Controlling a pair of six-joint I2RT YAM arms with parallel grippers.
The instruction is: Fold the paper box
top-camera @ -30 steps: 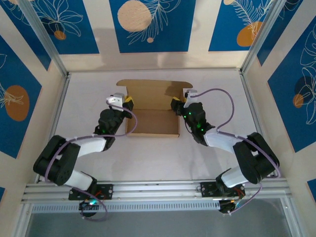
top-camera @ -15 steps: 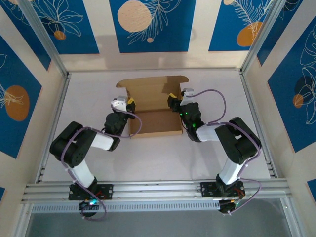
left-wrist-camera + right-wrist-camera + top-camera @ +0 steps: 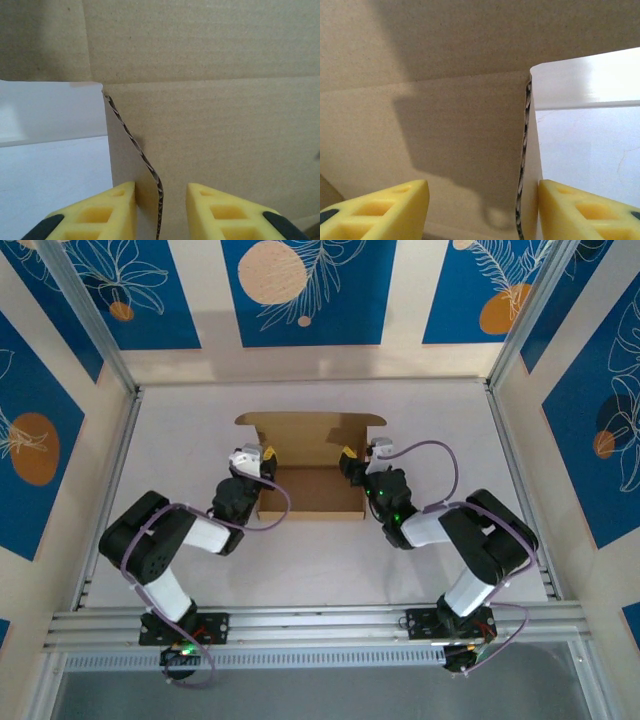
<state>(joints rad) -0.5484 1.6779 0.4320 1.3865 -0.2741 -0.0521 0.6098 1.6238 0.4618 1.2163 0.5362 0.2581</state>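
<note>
Robot arms straddled the side walls of a cardboard box (image 3: 312,488) set at the back-middle of a white table (image 3: 320,560).

The left gripper (image 3: 160,202) held its yellow fingers (image 3: 122,200) spread across the box's left wall, with the outer finger just beside the cardboard and the inner one clear of it. The right gripper (image 3: 484,200) stood wider, its outer finger close against the right wall and the inner one well apart. Neither pinched the cardboard. Both walls stood upright with raw corrugated edges showing, and the lid flap was open on the far side. Bare tabletop lay left, right and in front of the box. Blue panels (image 3: 340,300) with orange discs and leaf outlines ringed the table.
</note>
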